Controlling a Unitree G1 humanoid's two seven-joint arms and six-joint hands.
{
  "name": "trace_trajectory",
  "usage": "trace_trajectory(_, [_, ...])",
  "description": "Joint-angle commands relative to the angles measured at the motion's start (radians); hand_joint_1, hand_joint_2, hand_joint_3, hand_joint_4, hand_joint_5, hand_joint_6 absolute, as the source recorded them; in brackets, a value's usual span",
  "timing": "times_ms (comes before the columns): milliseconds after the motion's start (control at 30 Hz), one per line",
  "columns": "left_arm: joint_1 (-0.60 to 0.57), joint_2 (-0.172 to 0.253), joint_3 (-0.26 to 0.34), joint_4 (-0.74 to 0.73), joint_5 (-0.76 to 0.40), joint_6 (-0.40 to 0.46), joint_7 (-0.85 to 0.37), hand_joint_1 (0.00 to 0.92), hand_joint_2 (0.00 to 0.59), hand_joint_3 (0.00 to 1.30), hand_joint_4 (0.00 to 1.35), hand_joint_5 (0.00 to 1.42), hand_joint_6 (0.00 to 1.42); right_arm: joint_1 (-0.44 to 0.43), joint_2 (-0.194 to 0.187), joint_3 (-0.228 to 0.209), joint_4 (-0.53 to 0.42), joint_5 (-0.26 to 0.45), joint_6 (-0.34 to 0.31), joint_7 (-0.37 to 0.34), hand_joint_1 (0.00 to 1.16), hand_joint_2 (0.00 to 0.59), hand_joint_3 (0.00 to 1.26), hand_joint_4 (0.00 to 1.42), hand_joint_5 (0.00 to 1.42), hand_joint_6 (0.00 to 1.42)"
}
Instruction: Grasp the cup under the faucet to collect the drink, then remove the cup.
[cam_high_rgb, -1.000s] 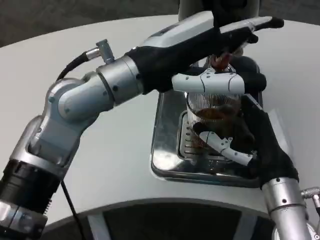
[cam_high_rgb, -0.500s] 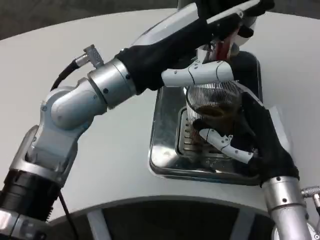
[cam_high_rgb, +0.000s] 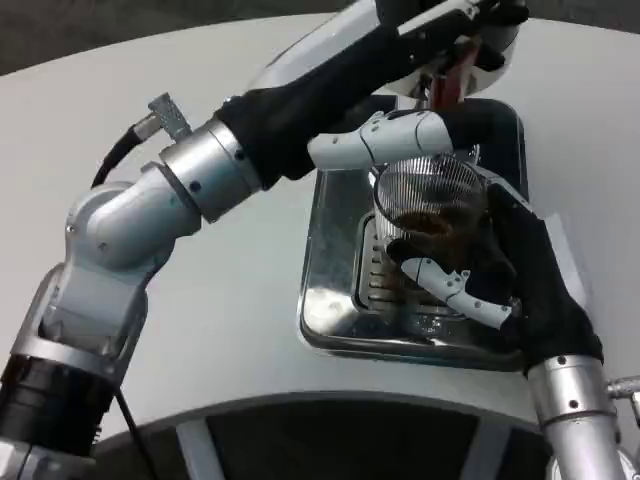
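Observation:
A clear ribbed cup (cam_high_rgb: 428, 205) with brown drink in its lower part stands over the grille of the steel drip tray (cam_high_rgb: 330, 290). My right hand (cam_high_rgb: 500, 280) grips it from the right and front, black palm against its side and white fingers across its base. Just above the cup's rim hangs the red faucet part (cam_high_rgb: 452, 85). My left hand (cam_high_rgb: 440, 40) reaches across to the dispenser, its fingers running over the faucet at the picture's top edge and its white thumb (cam_high_rgb: 375, 140) jutting out beside the cup's rim. Its hold there is cut off by the edge.
My left forearm (cam_high_rgb: 220, 160) crosses the white table (cam_high_rgb: 200, 300) from the lower left, with a cable trailing from it. The table's curved front edge (cam_high_rgb: 300, 405) runs just below the tray. Dark floor lies beyond the table's far edge.
My left arm and hand have moved up and slightly left in the picture, the fingers now at the top edge. The cup stays in my right hand over the tray.

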Motion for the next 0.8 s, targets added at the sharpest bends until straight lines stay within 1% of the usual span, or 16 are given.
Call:
trace_trajectory(33, [0.013, 0.001, 0.032, -0.033, -0.019, -0.006, 0.016, 0.000, 0.086, 0.08, 0.10, 0.23, 0.27, 0.028, 0.013, 0.004, -0.001, 0.001, 0.001, -0.001, 0.76, 0.251, 0.31, 0.36, 0.41, 0.40])
trace_trajectory(267, [0.017, -0.004, 0.057, -0.066, -0.036, 0.001, 0.019, 0.000, 0.092, 0.08, 0.12, 0.25, 0.27, 0.028, 0.018, 0.002, 0.001, 0.003, -0.006, -0.008, 0.76, 0.251, 0.33, 0.38, 0.44, 0.42])
trace_trajectory(433, [0.049, -0.001, 0.079, -0.120, -0.055, 0.015, 0.023, 0.000, 0.091, 0.10, 0.14, 0.26, 0.28, 0.032, 0.021, 0.000, 0.002, 0.002, -0.018, -0.021, 0.76, 0.251, 0.36, 0.41, 0.47, 0.45])
trace_trajectory(667, [0.147, 0.018, 0.115, -0.238, -0.076, 0.054, 0.024, 0.000, 0.096, 0.13, 0.18, 0.28, 0.32, 0.041, 0.022, -0.008, 0.001, 0.004, -0.036, -0.039, 0.75, 0.261, 0.40, 0.45, 0.50, 0.49])
trace_trajectory(800, [0.183, 0.029, 0.131, -0.275, -0.084, 0.078, 0.027, 0.000, 0.097, 0.13, 0.18, 0.28, 0.32, 0.044, 0.024, -0.012, -0.001, 0.004, -0.044, -0.044, 0.75, 0.261, 0.41, 0.46, 0.51, 0.49])
